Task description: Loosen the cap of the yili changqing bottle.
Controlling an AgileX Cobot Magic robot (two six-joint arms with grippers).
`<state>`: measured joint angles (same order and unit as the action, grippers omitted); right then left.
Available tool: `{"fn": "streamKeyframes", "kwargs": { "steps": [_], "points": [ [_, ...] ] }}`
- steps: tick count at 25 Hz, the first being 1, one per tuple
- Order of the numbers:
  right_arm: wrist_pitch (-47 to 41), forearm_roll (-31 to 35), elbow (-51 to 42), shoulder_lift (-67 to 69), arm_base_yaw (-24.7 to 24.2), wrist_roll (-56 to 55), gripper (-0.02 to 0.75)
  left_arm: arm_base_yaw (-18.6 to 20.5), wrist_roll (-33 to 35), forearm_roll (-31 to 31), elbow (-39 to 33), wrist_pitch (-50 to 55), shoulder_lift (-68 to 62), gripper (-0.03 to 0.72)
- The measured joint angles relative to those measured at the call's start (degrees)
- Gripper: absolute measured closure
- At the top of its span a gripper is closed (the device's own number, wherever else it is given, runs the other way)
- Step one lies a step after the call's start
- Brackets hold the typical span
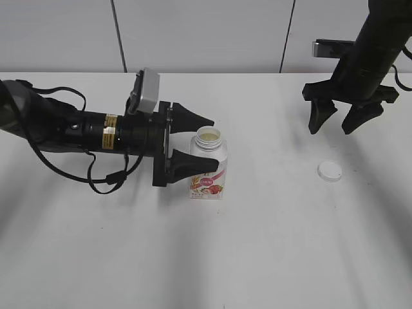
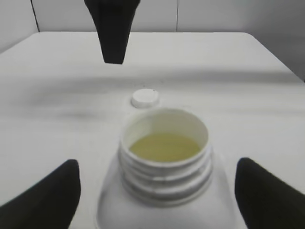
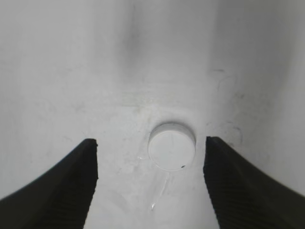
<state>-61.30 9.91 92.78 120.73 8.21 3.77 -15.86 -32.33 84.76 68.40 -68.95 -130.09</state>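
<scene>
The bottle (image 1: 208,166) is flanked, perhaps steadied, by the open left gripper (image 1: 193,140); the cap (image 1: 329,170) lies off, beneath the open, empty right gripper (image 1: 343,120).

one yili changqing bottle (image 1: 208,164), one cap (image 1: 329,170), two tools, left tool (image 1: 193,143), right tool (image 1: 342,118), one table (image 1: 257,244)

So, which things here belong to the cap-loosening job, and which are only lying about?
Belonging to the job:
- yili changqing bottle, upright, neck uncovered, between the left gripper's open jaws
- cap, off, lying on the table under the open right gripper

Lying about:
- nothing else; only the bare white table and the wall panels behind
</scene>
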Motion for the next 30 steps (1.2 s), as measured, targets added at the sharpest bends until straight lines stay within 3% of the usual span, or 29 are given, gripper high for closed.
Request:
{"fn": "streamKeyframes", "kwargs": {
  "steps": [7, 12, 16, 23, 30],
  "points": [
    [-0.6, -0.2, 0.0, -0.3, 0.0, 0.1, 0.192, 0.4, -2.9, -0.1, 0.0, 0.0, 5.7, 0.095],
    [-0.7, -0.6, 0.0, -1.8, 0.0, 0.1, 0.192, 0.7, -10.2, 0.5, -0.1, 3.1, 10.2, 0.095],
    [-1.6, -0.6, 0.4, -3.8, 0.0, 0.0, 0.192, 2.4, -18.5, 0.5, -0.1, 17.6, 15.0, 0.095],
    [-4.7, -0.6, 5.3, -5.3, 0.0, 0.0, 0.192, 4.7, -21.1, -0.1, -0.1, 40.9, 24.2, 0.095],
    [-7.8, -0.6, 8.8, -5.4, 0.0, 0.0, 0.192, 4.8, -21.3, -10.4, -0.1, 76.6, 26.6, 0.095]
  ]
}}
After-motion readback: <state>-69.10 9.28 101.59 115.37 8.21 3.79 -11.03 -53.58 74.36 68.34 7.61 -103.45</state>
